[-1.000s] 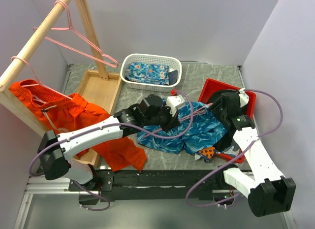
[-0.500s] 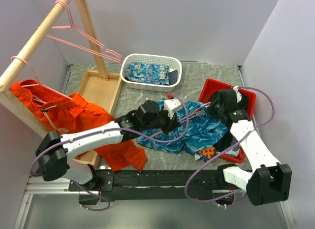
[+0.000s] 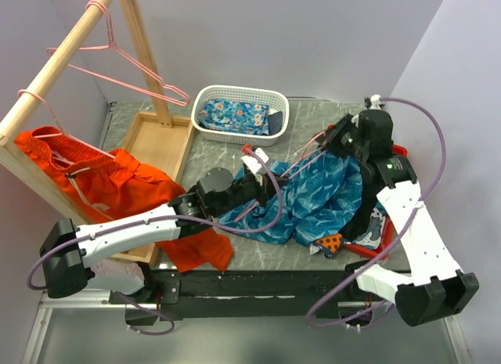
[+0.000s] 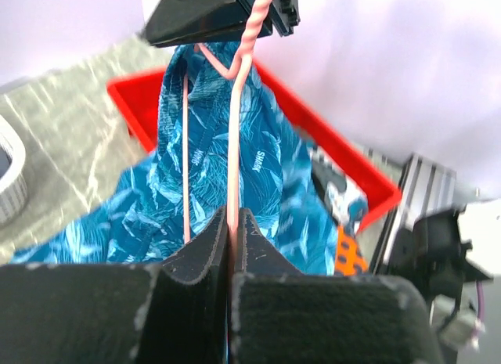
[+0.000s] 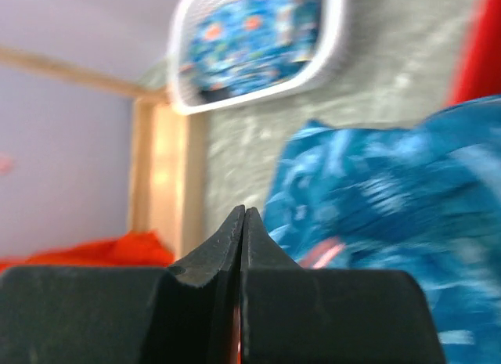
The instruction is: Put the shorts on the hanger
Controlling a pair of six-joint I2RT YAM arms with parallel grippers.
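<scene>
Right wrist — shorts (image 5: 391, 192) blurred, hanger (image 5: 322, 253) barely showing.

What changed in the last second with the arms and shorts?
The right tool shut on the shorts' top edge and moved toward the far side, lifting the shorts. The left tool rose a little, staying shut on the wire. The orange shorts and white basket stayed put.

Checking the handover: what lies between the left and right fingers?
The pink hanger wire spans it, the shorts draped along it; clearest in the left wrist view.
</scene>
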